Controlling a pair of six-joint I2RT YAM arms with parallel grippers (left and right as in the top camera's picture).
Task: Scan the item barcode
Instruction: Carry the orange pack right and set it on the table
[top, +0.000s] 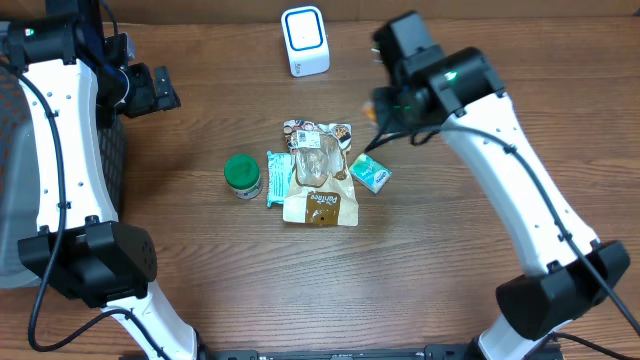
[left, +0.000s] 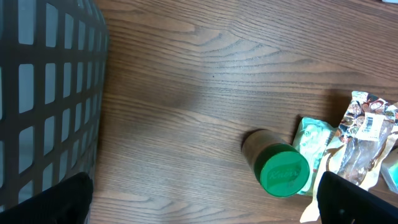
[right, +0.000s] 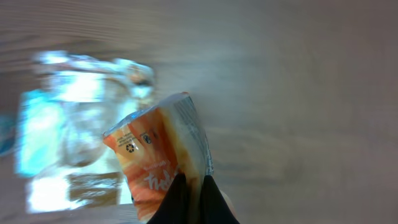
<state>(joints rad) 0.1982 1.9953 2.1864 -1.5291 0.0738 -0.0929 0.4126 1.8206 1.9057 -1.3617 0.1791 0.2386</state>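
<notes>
My right gripper (right: 193, 186) is shut on the edge of an orange-and-white snack packet (right: 158, 155), which hangs above the blurred pile of items. Overhead, that gripper (top: 385, 102) is right of the white scanner (top: 305, 40) with its blue ring, and the packet is mostly hidden beneath it. On the table lie a green-lidded jar (top: 242, 175), a teal packet (top: 277, 177), a brown-and-white pouch with a clear window, and a small teal box (top: 370, 173). My left gripper (left: 205, 208) is wide open over bare wood, left of the jar (left: 283, 169).
A dark mesh basket (left: 43, 93) stands at the table's left edge beside the left arm (top: 60, 150). The right arm (top: 520, 190) crosses the right side of the table. Bare wood lies in front of the pile.
</notes>
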